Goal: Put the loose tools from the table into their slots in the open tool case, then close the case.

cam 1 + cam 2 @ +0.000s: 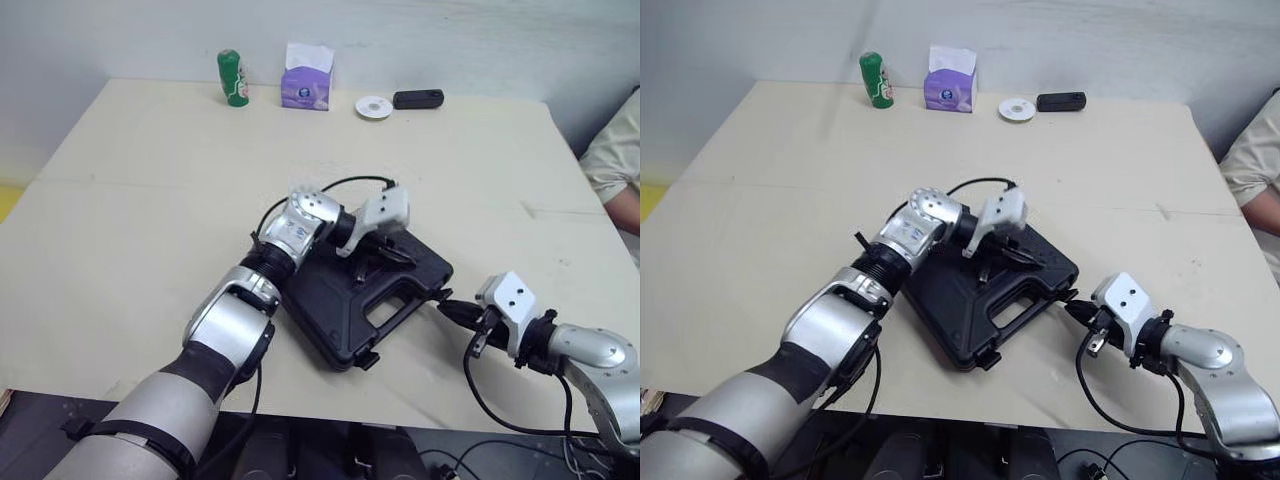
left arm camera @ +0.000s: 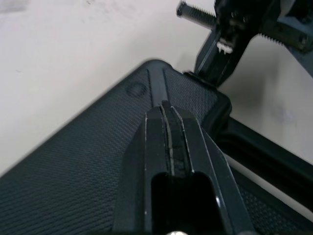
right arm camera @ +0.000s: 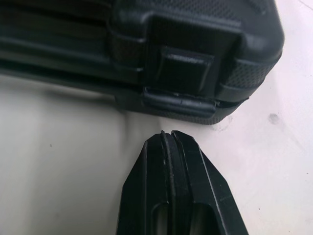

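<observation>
The black tool case (image 1: 335,300) lies closed on the table, handle side toward my right arm. My left gripper (image 1: 378,256) is moving just over the lid (image 2: 98,166), its fingers (image 2: 171,142) shut together with nothing between them. My right gripper (image 1: 447,303) sits low on the table just off the case's near right corner, also shut and empty. In the right wrist view its fingertips (image 3: 168,147) point at a latch (image 3: 183,73) on the case's side, a short gap away. The right gripper (image 2: 234,34) also shows past the case corner in the left wrist view.
Along the table's far edge stand a green can (image 1: 233,78), a purple tissue box (image 1: 307,80), a white disc (image 1: 373,107) and a small black device (image 1: 418,98). A person's arm (image 1: 620,165) is at the right edge. Bare table (image 1: 150,200) surrounds the case.
</observation>
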